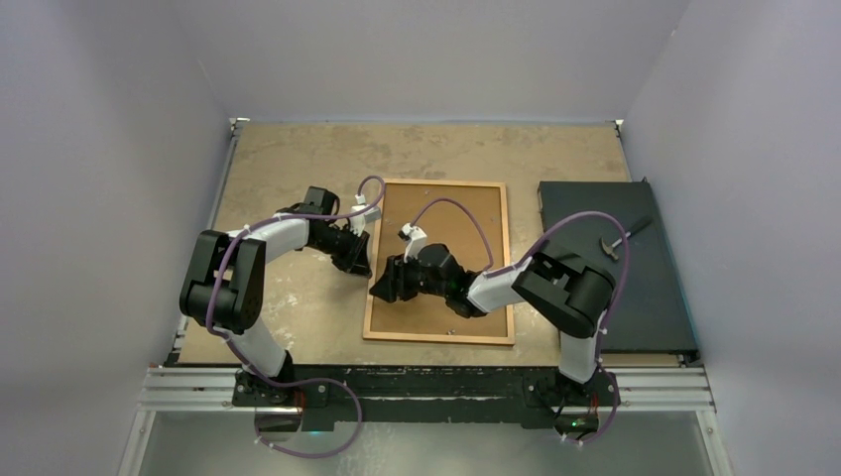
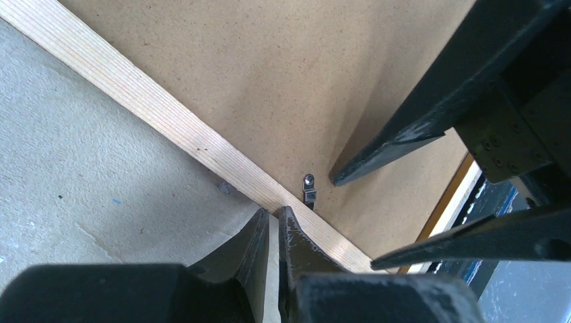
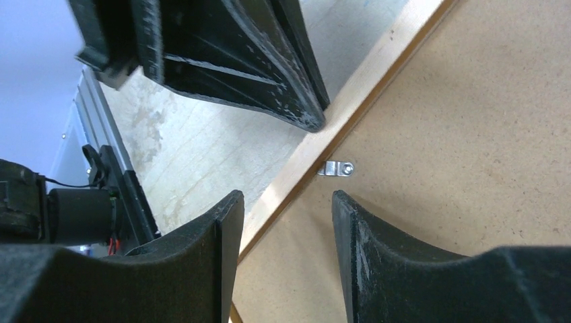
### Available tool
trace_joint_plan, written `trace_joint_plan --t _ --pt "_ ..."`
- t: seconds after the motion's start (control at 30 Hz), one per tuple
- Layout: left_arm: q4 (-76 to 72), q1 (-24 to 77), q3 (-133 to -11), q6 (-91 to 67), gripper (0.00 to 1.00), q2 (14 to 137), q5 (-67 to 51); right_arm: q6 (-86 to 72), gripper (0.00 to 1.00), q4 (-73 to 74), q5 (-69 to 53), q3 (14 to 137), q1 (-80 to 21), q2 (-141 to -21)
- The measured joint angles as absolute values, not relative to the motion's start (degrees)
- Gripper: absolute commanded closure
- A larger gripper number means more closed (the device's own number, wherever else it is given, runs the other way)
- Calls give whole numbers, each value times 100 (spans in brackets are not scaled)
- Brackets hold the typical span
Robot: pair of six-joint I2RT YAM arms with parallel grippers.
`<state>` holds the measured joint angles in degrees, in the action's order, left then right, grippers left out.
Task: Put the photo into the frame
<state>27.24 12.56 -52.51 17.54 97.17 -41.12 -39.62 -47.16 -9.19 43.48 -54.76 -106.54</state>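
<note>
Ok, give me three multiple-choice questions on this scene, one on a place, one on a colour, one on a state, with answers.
1. Where does the black slab lie relative to the frame? A to its left; B to its right; C on top of it.
2. What colour are the arms' cables? A green; B purple; C red.
3. How is the right end effector? A open; B shut; C out of view.

Answers: B, the slab sits beyond the frame's right rail. B, the cables loop purple over both arms. A, its fingers stand apart over the frame's rail.
</note>
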Motion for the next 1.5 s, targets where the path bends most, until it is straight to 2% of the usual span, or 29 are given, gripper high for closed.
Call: trace_joint_plan --t 0.9,1.07,1.27,1.5 --pt "2735 1253 -5258 1761 95 9710 -4108 -4233 46 -5212 -969 4578 -5551 -11122" --pt "2851 1197 -5448 1859 84 9714 -3913 -4209 37 -4930 -1000 4576 -5533 -10919" --pt "2893 755 -6274 1811 70 9931 -3741 -3876 29 -4429 -1039 4569 -5070 -9776" --pt "2471 716 -6866 1308 69 10698 -3826 -3507 32 -4165 -1170 4899 -4064 -9835"
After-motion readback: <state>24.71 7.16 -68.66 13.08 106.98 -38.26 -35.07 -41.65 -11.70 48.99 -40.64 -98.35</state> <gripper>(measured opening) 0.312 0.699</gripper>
